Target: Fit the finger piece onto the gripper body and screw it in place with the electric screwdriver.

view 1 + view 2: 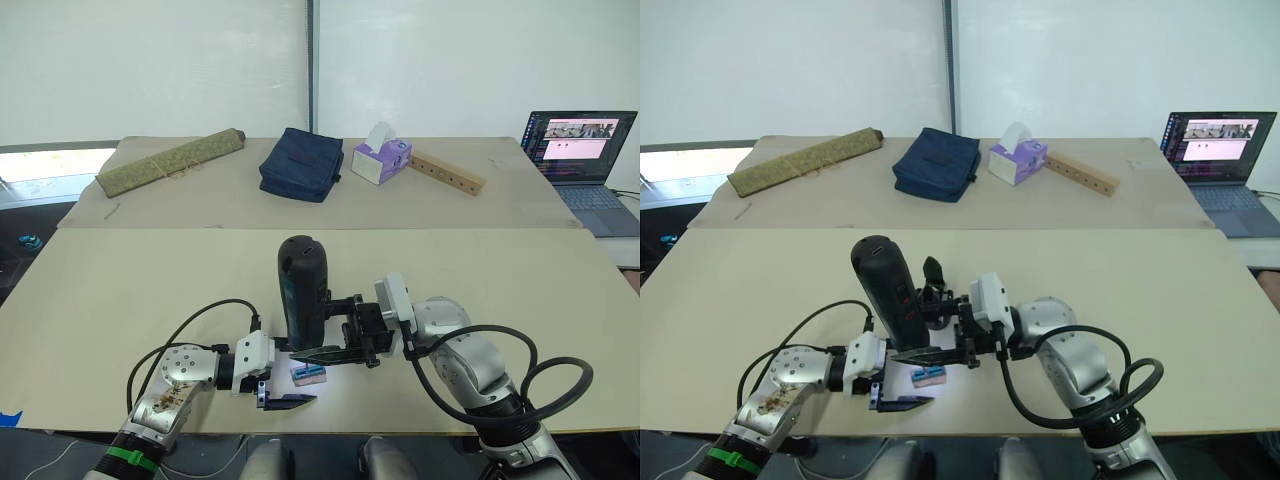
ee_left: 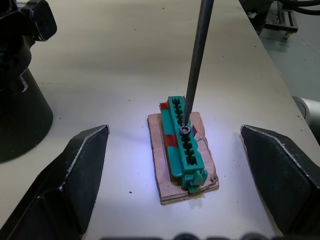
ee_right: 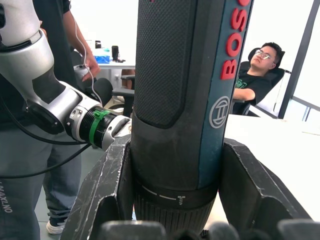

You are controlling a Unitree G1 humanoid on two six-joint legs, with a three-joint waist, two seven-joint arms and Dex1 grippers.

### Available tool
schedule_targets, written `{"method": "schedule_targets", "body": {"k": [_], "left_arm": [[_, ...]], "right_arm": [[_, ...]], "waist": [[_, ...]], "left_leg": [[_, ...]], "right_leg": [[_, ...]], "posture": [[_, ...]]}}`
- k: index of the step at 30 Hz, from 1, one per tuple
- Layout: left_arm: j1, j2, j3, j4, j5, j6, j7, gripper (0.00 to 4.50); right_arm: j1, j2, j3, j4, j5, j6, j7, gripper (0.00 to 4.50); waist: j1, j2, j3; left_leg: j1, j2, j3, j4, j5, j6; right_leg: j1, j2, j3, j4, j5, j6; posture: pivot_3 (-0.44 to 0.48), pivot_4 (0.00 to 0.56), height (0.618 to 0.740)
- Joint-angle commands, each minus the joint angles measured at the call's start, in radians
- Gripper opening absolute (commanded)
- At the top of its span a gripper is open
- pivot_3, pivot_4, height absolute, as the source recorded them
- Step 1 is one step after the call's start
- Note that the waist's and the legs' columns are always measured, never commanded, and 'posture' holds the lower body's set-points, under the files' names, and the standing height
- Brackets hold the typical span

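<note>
Your right claw [image 1: 345,338] grips the screwdriver [image 1: 302,290], bit on a screw in the green block [image 2: 184,137]; left claw [image 1: 285,389] open beside it. Fitting the finger looks undone.

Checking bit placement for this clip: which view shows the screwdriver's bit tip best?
The left wrist view: the thin bit comes down onto the green block. The head views show the electric screwdriver upright; the right wrist view shows the right gripper clamping its barrel.
</note>
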Motion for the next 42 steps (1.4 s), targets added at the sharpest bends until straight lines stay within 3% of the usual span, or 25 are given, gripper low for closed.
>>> {"method": "schedule_targets", "body": {"k": [1, 42], "left_arm": [[0.026, -0.007, -0.035, 0.029, 0.021, 0.029, 0.005, 4.46], [0.021, -0.007, -0.036, 0.019, 0.018, 0.045, 0.007, 4.46]], "right_arm": [[-0.021, 0.005, -0.018, -0.024, 0.021, -0.009, 0.003, 1.95], [-0.008, -0.024, -0.002, -0.006, -0.013, 0.006, -0.004, 1.95]], "waist": [[0.0, 0.0, 0.0], [0.001, 0.0, 0.0]], "left_leg": [[0.0, 0.0, 0.0, 0.0, 0.0, 0.0], [0.0, 0.0, 0.0, 0.0, 0.0, 0.0]], "right_leg": [[0.0, 0.0, 0.0, 0.0, 0.0, 0.0], [0.0, -0.001, 0.0, 0.0, 0.0, 0.001]], "posture": [[0.0, 0.15, 0.74], [0.0, 0.15, 0.74]]}}
